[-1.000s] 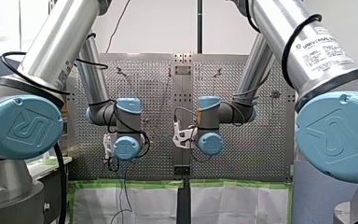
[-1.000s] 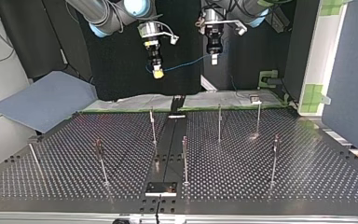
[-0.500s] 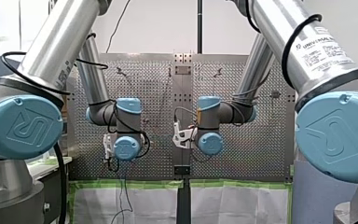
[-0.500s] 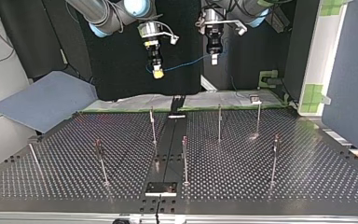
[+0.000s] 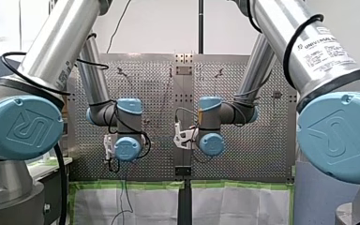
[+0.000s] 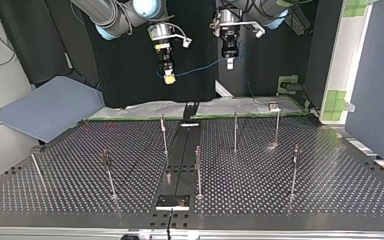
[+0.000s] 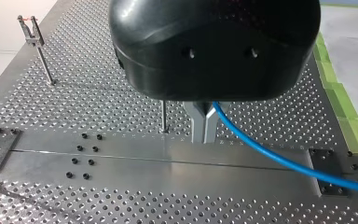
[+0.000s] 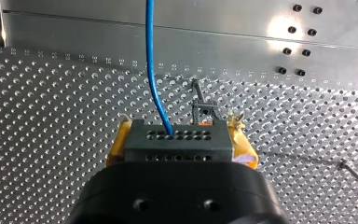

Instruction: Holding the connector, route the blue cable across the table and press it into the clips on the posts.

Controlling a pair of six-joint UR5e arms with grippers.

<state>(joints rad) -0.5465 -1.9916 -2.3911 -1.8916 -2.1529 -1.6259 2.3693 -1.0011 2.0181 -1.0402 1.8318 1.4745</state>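
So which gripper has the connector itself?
My right gripper: its yellow pads clamp the grey connector, the blue cable leaving it. My left gripper pinches only cable.

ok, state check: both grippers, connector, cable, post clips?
right gripper: shut on the connector, yellow pads either side of it
left gripper: shut on the blue cable
connector: held in the air above the table
blue cable: slung between the two grippers, in no clip
posts: upright, clips without cable
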